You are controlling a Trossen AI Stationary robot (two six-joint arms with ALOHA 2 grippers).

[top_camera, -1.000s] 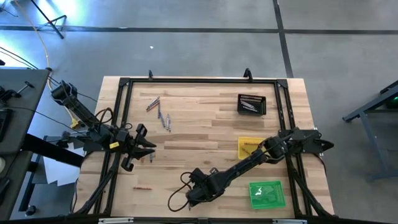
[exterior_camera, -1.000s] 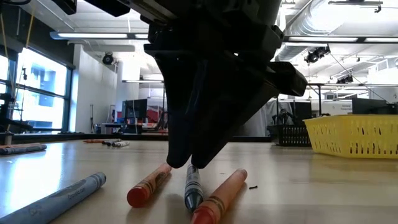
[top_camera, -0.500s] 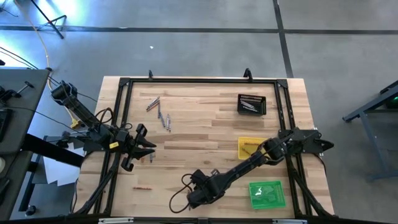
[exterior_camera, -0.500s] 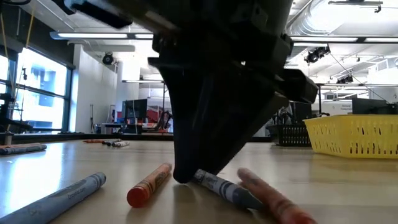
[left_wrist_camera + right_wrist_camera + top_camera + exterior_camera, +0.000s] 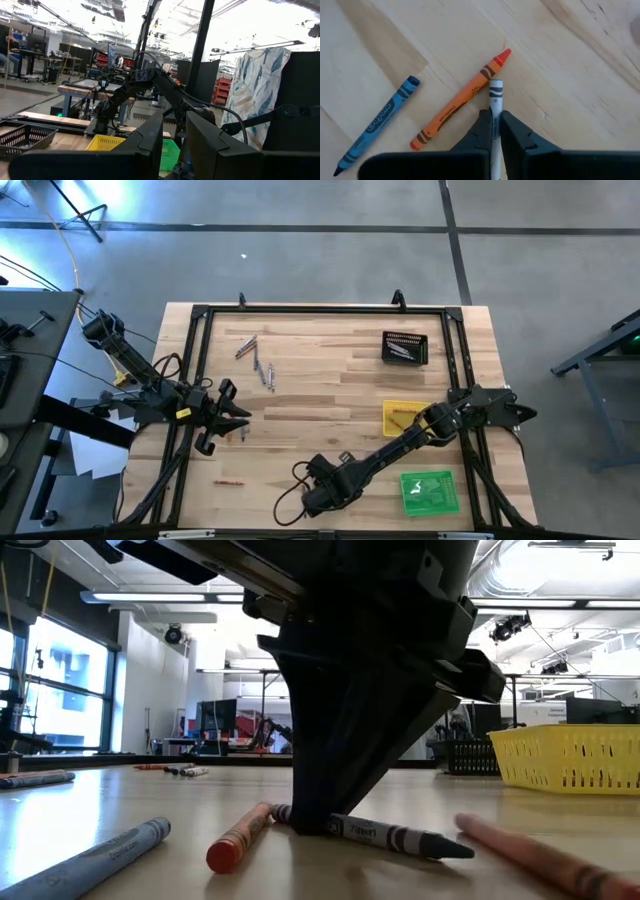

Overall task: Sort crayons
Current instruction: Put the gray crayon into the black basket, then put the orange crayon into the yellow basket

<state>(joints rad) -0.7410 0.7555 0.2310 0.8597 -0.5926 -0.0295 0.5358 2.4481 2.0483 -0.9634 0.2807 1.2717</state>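
One grey crayon (image 5: 494, 112) sat pinched between the right gripper (image 5: 495, 131) fingers beside an orange crayon (image 5: 461, 100), apparently ready for lifting to a tray.

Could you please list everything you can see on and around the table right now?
Gripped crayon: one, grey-white, table's front edge.
Orange crayon: one, beside it.
Blue crayon: one, beyond the orange one.
Other crayons: several, far-left table area.
Black tray: one, far right.
Yellow tray: one, right.
Green tray: one, front right.
Table: wooden.
Left gripper: open, left edge, waiting.
Right gripper: shut on gripped crayon.
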